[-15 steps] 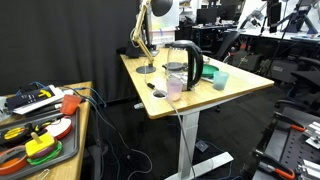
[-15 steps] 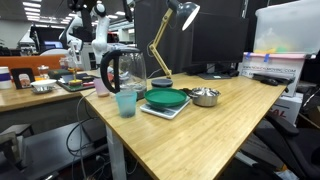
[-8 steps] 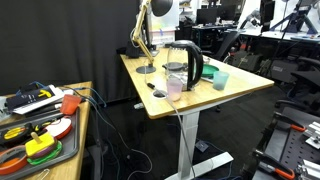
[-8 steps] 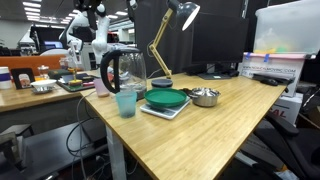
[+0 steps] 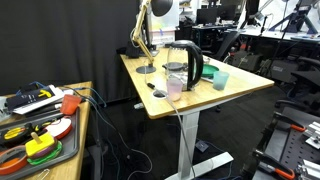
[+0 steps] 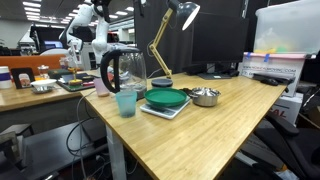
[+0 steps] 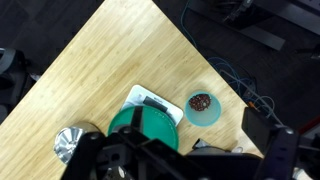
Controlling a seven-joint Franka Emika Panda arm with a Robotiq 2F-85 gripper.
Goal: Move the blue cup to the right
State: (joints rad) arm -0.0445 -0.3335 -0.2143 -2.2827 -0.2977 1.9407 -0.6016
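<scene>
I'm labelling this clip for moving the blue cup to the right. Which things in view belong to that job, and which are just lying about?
Job in hand:
blue cup

Lying about:
clear jug
pink cup
green dish
metal bowl
desk lamp

In an exterior view, the white jointed robot arm [image 6: 90, 30] in the background at upper left has shifted its topmost links slightly since a second ago.
</scene>
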